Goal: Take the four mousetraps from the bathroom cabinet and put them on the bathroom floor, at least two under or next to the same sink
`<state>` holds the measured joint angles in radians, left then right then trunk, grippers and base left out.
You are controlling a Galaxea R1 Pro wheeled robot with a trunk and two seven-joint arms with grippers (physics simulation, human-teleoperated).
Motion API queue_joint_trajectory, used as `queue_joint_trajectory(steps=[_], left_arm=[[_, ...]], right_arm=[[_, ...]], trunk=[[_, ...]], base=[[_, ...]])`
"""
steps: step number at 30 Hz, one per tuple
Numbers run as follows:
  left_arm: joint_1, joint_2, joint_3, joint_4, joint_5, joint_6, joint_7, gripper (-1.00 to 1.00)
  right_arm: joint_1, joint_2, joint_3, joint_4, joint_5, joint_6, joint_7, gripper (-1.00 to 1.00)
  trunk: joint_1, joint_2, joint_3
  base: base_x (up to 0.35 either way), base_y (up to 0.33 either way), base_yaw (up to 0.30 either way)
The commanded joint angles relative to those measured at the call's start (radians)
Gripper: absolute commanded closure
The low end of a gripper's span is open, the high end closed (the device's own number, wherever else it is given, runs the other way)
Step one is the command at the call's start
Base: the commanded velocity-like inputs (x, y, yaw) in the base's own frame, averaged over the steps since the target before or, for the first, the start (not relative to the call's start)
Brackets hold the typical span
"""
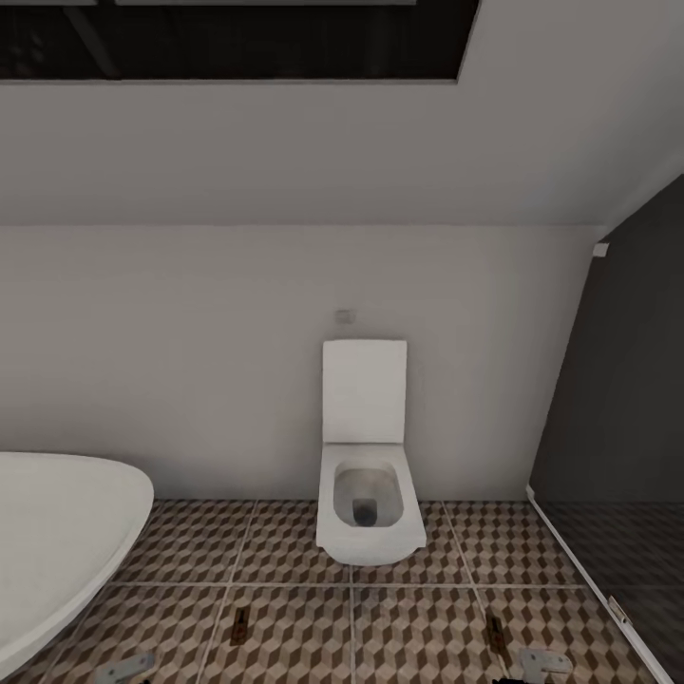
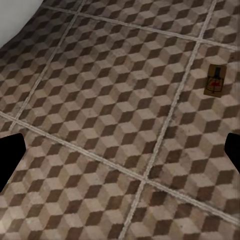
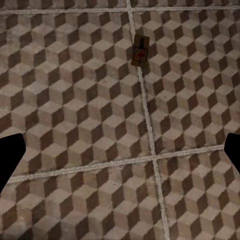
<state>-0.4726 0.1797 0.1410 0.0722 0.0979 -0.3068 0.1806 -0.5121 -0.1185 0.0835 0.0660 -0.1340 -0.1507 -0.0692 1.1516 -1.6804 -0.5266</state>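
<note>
Nearest the robot, both grippers hang spread and empty over the bathroom floor (image 1: pixel 399 636), where two mousetraps, one (image 1: pixel 239 626) left and one (image 1: pixel 494 630) right, lie flat on tiles before the toilet (image 1: pixel 369 494), seemingly already set down.

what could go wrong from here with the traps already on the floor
1. Two mousetraps lie on the tiles, one ahead on the left and another on the right. The sink is not in sight here, so they may not count as next to it.
2. Both lie close ahead of the robot; driving forward might run over or shove them.
3. The bathtub and toilet narrow the room to turn.
</note>
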Motion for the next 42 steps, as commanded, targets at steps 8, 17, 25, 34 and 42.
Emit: queue_joint_trajectory(steps=[8, 17, 25, 34, 42], left_arm=[[-0.001, -0.04, 0.002, 0.004, 0.006, -0.005, 0.0, -1.0], [-0.001, -0.069, 0.002, 0.006, 0.006, 0.002, 0.001, -1.0], [0.013, -0.116, 0.002, 0.006, 0.006, 0.005, -0.001, -1.0], [0.03, -0.149, 0.002, 0.006, 0.007, 0.004, -0.002, -1.0], [0.046, -0.165, 0.002, 0.007, 0.008, 0.006, -0.002, -1.0]], right_arm=[[-0.002, 0.0, 0.009, 0.005, -0.01, -0.007, 0.0, -1.0], [-0.002, 0.0, 0.009, 0.004, -0.01, -0.007, 0.0, -1.0], [-0.002, 0.0, 0.009, 0.004, -0.01, -0.007, 0.0, -1.0], [-0.002, 0.0, 0.009, 0.004, -0.01, -0.007, 0.0, -1.0], [-0.002, 0.0, 0.009, 0.005, -0.01, -0.007, 0.0, -1.0]], trunk=[[0.0, -0.001, -0.001], [0.0, -0.001, -0.001], [0.0, -0.001, -0.001], [0.0, -0.001, -0.001], [0.0, -0.001, -0.001]], base=[[0.0, 0.0, 0.0], [0.0, 0.0, 0.0], [0.0, 0.0, 0.0], [0.0, 0.0, 0.0], [0.0, 0.0, 0.0]])
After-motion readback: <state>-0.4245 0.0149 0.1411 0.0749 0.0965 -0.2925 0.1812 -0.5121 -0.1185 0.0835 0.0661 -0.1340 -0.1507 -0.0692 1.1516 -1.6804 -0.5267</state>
